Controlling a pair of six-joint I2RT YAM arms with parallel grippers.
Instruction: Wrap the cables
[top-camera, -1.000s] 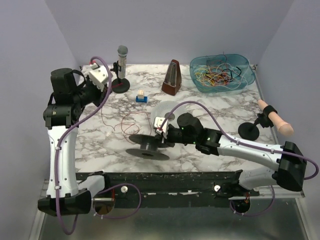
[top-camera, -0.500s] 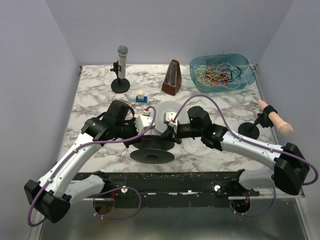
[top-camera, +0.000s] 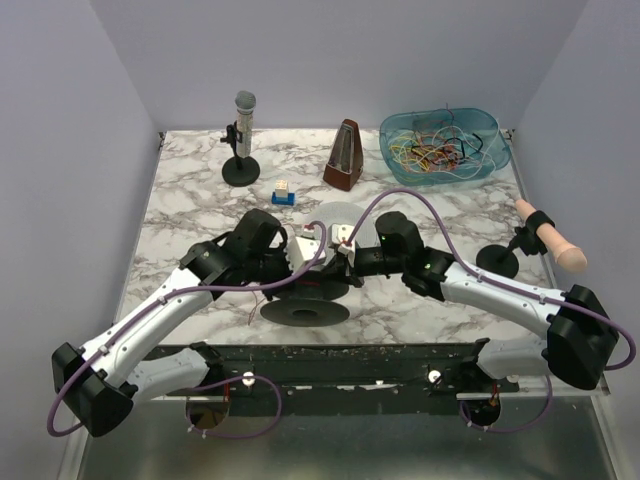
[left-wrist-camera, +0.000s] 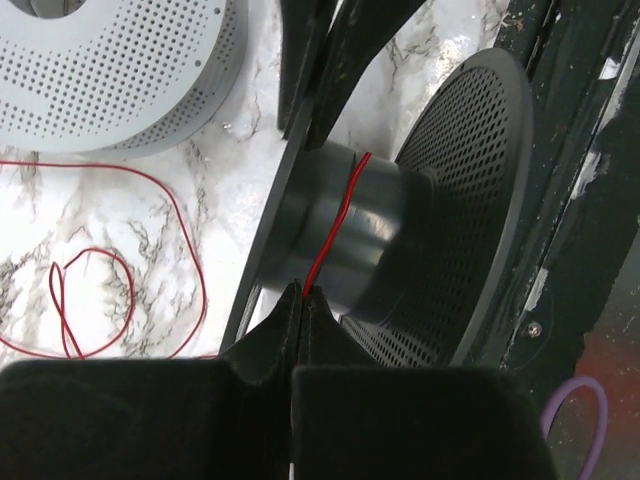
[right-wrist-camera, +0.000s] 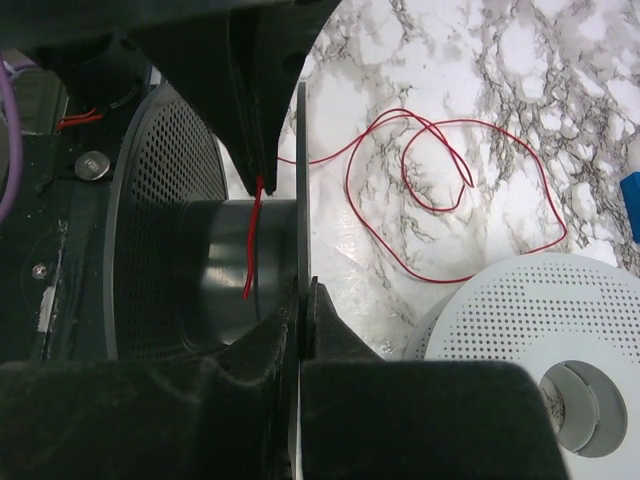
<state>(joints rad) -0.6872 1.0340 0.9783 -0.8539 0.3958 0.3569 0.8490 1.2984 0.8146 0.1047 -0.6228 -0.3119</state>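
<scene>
At the front middle of the marble bench (top-camera: 180, 200), a black spool (top-camera: 305, 312) lay on its side, and its long axis appeared to run from the near edge toward the far one. The right tool (right-wrist-camera: 303, 290) was closed narrowly on the rim of the far flange, steadying the spool. The left tool (left-wrist-camera: 303, 295), reaching in from the opposite side, was pinched shut on a thin red cable (left-wrist-camera: 338, 225) right beside the hub. From its tips the cable ran as a single strand across the hub, square to the spool's axis. The slack lay in loose loops on the bench beyond the far flange, toward the left arm's side and near a white reel (right-wrist-camera: 500, 320). I judged that the next turn fell to the left arm.
</scene>
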